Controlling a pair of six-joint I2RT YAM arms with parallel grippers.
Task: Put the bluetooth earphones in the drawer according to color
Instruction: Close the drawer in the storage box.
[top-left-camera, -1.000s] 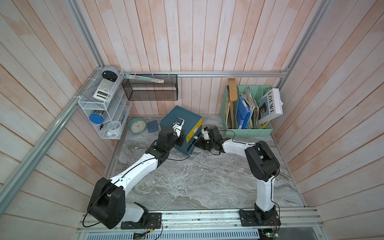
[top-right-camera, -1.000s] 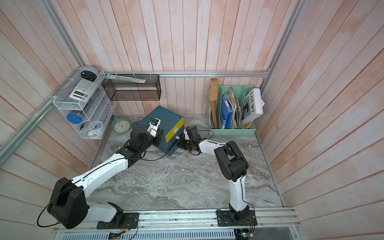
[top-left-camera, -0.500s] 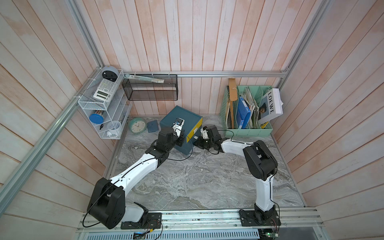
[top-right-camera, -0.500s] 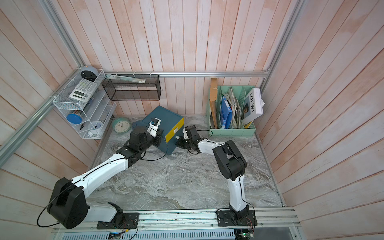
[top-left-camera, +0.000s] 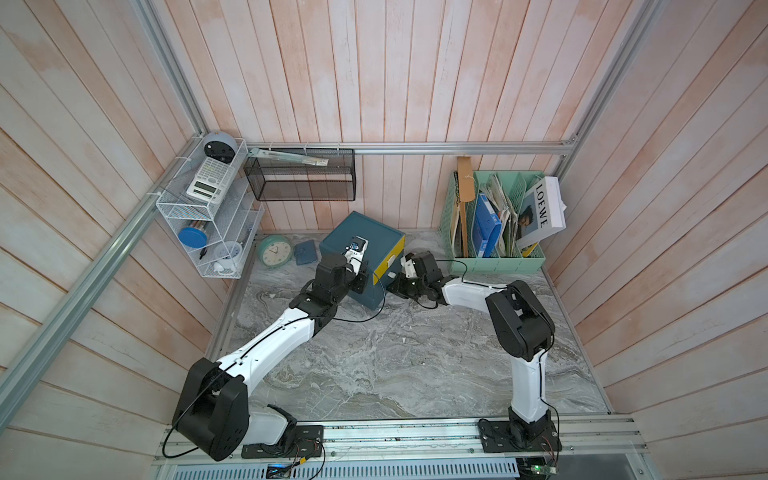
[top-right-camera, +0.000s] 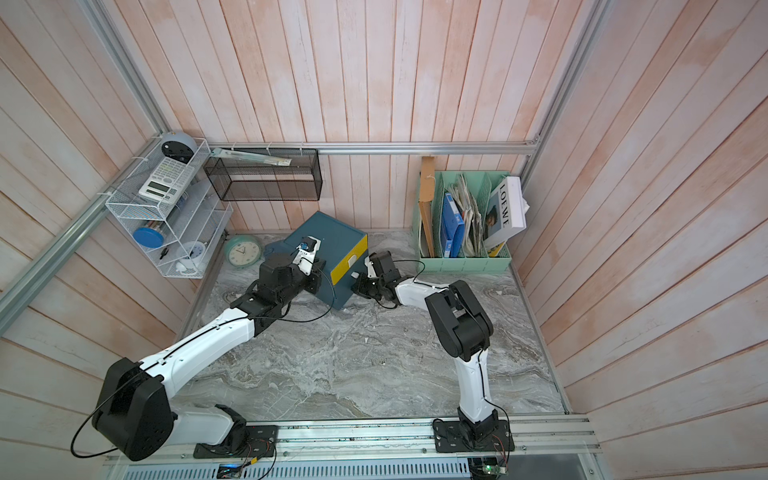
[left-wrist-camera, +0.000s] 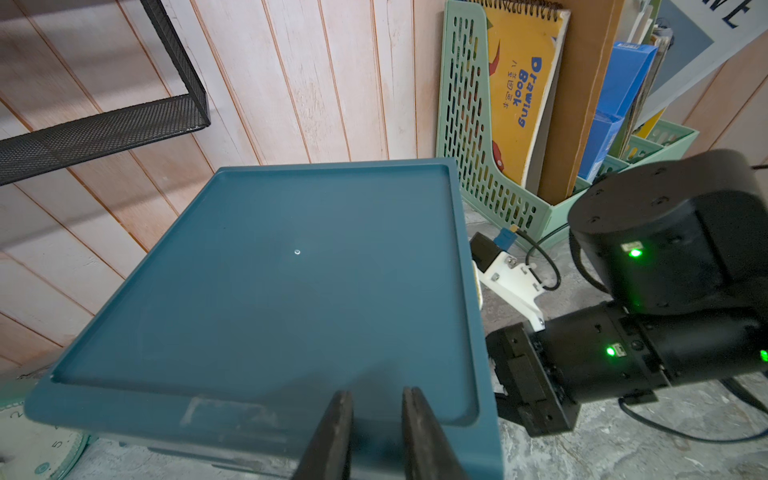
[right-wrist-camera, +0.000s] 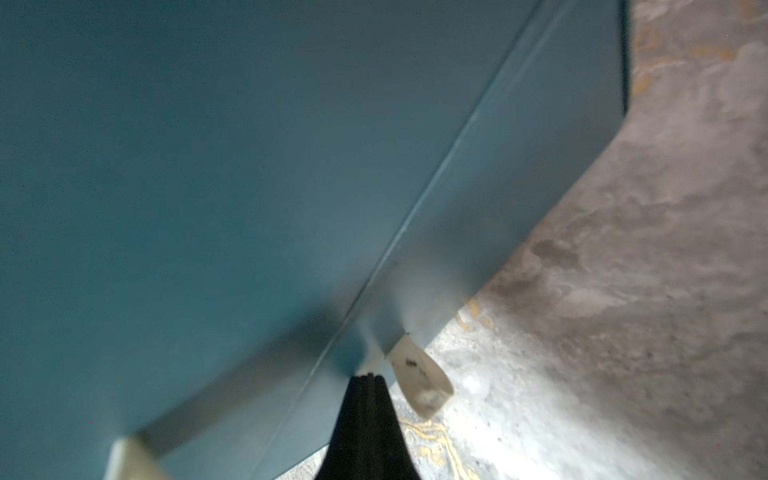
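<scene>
The drawer (top-left-camera: 360, 232) (top-right-camera: 330, 237) is a dark teal cabinet at the back of the marble table, with a yellow top drawer front (top-left-camera: 394, 254) and small white handles. My left gripper (top-left-camera: 363, 275) (left-wrist-camera: 377, 401) rests over the near rim of its flat top (left-wrist-camera: 270, 282), fingers a narrow gap apart with only the teal surface between them. My right gripper (top-left-camera: 392, 286) (right-wrist-camera: 368, 378) is shut, its tips against the lowest teal drawer front right beside a white handle (right-wrist-camera: 419, 382). The bluetooth earphones are out of view.
A mint clock (top-left-camera: 274, 250) and a dark blue wallet (top-left-camera: 305, 253) lie left of the cabinet. A mint file rack (top-left-camera: 494, 262) with books stands to its right. A white wire shelf (top-left-camera: 208, 216) and a black mesh basket (top-left-camera: 299, 174) hang on the walls.
My right gripper has crept a little leftward toward the cabinet's front, and its elbow followed. The left arm and the cabinet have stayed put.
</scene>
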